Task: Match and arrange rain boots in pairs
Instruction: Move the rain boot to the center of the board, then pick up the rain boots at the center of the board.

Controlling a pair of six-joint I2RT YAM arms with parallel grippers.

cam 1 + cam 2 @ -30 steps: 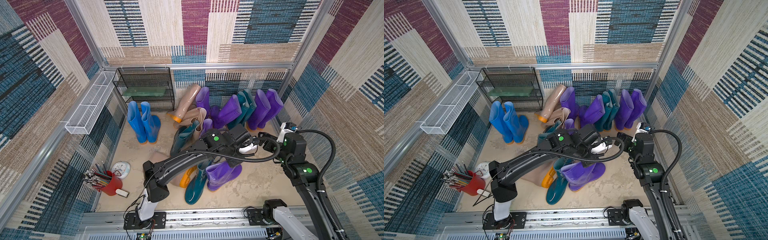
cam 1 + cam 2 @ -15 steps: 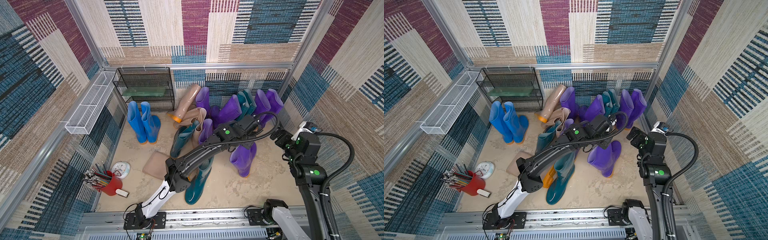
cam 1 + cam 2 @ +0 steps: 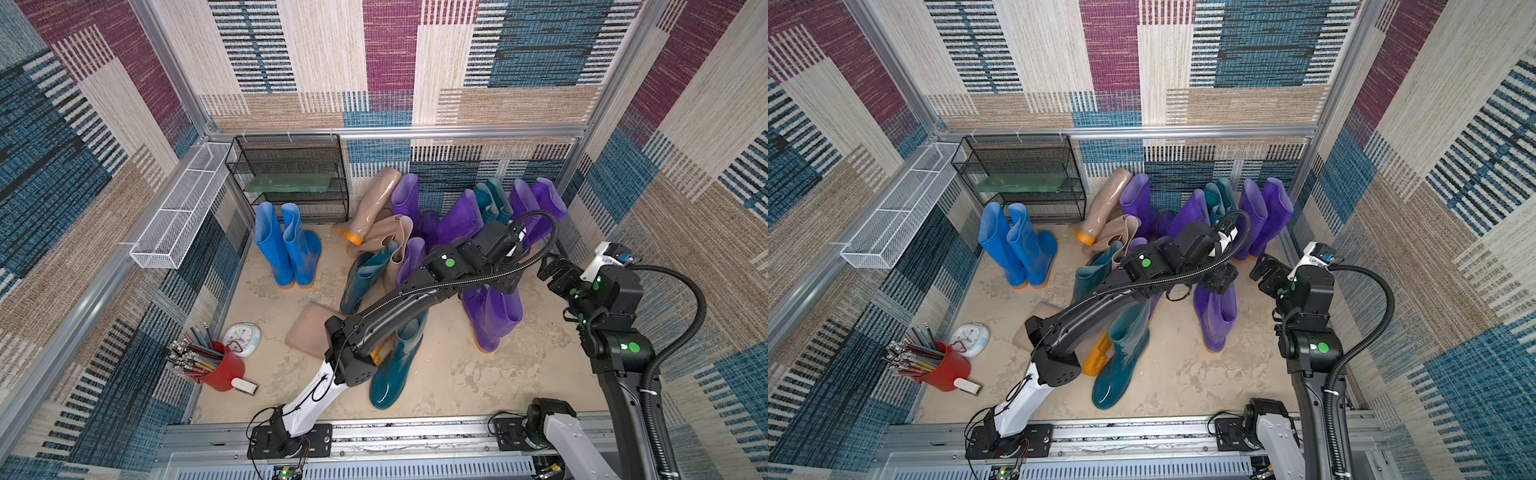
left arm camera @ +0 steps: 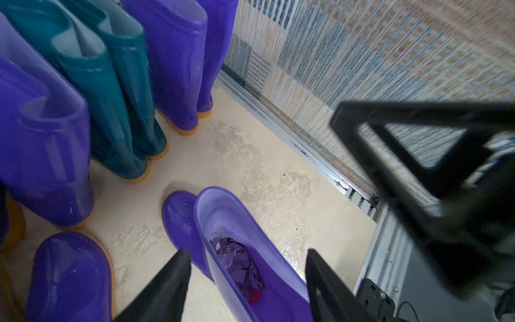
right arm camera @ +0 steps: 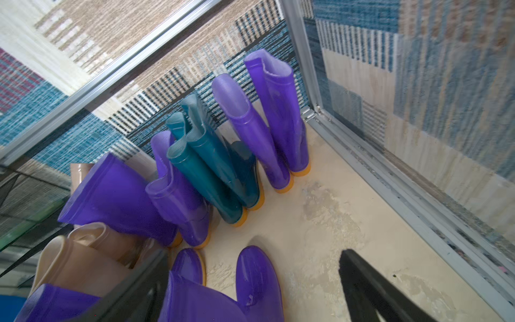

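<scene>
One short purple rain boot stands upright right of centre. My left gripper [image 3: 498, 286] [image 4: 248, 251] hangs open over it, a finger [image 4: 172, 281] on each side of its paper-stuffed shaft [image 4: 237, 223]. My right gripper [image 3: 552, 270] [image 5: 255, 252] is open and empty, just right of that boot. A blue pair [image 3: 286, 249] stands at the left. A teal boot [image 3: 395, 365] stands in front and a beige one [image 3: 311, 328] lies beside it. Beige, purple and teal boots [image 3: 492, 203] crowd the back wall.
A black wire rack [image 3: 291, 178] stands at the back left, with a white wire basket [image 3: 183, 208] on the left wall. A red cup of pencils [image 3: 216, 365], a small clock [image 3: 243, 338] and a white block [image 3: 245, 385] sit front left. The right wall rail [image 4: 306, 145] runs close by.
My left arm carried a purple boot to the right, stood it by itself on the open floor, and opened its jaws. My right arm drew back toward the right wall.
</scene>
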